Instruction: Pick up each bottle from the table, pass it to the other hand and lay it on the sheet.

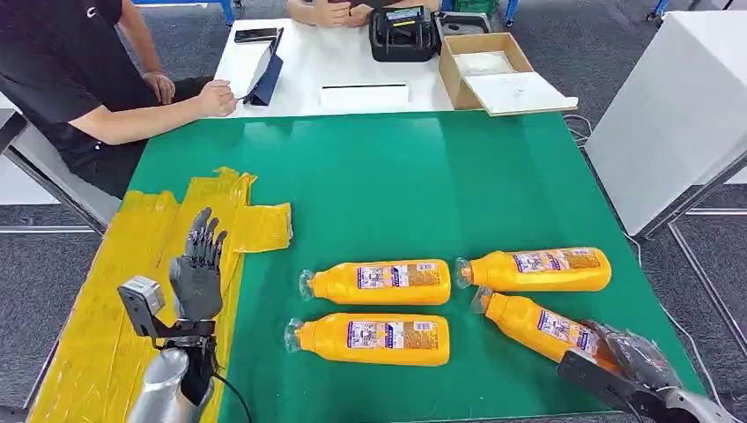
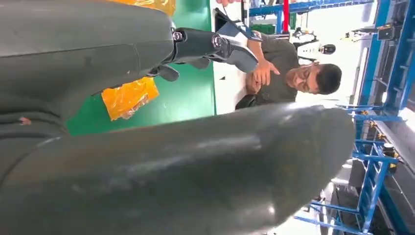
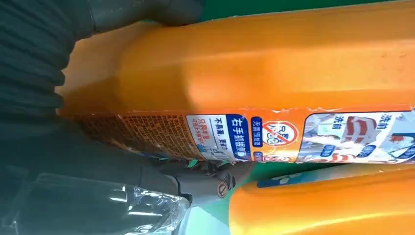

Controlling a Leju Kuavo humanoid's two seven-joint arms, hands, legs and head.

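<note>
The right hand [image 1: 630,357] is wrapped around the base end of the nearest orange bottle [image 1: 537,324], which lies tilted on the green tabletop [image 1: 396,176] with its clear cap pointing away from the hand; whether the grasp is fully tight I cannot tell, but the fingers sit on both sides of the body. Three more bottles lie just beyond it: one [image 1: 537,270] past its cap end, and two [image 1: 379,282] [image 1: 370,339] side by side further toward the left hand. The left hand [image 1: 195,273] is released, fingers spread and upright, holding nothing, hovering over the yellow sheet [image 1: 106,317] where the bottles must end up. These bottles look like full, rigid plastic, so fairly heavy, and the smooth sides and glossy label are likely slippery; a hold around the broad middle of the body should balance better than one at the base, and would leave the neck end free for the receiving hand. The head view gives the whole layout; the right wrist view adds the close contact, the label [image 3: 235,137] against the dark fingers [image 3: 205,178] and a neighbouring bottle [image 3: 323,200] just beside. The left wrist view shows a seated person [image 2: 293,73] beyond the tabletop.
</note>
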